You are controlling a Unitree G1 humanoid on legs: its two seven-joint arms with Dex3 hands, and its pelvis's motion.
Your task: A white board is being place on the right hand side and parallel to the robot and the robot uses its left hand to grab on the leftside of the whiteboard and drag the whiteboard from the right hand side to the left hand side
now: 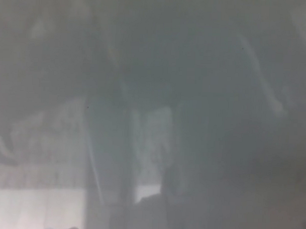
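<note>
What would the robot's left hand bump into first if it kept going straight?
That cannot be told from this picture. The head view is a grey blur filled by a pale, glossy surface, perhaps the whiteboard close up. Neither hand shows, so there is no pointing direction to follow.

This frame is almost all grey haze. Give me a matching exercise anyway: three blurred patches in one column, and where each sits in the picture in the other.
Things:
1. brightest pale patch
2. dark blurred shape
3. pale slanted streak

Places:
A. bottom centre
B. upper right
C. bottom left corner

Pairs: 1-C, 2-A, 3-B.

The blur is too heavy to tell what any of these patches is. No whiteboard edge or robot hand can be made out.
</note>
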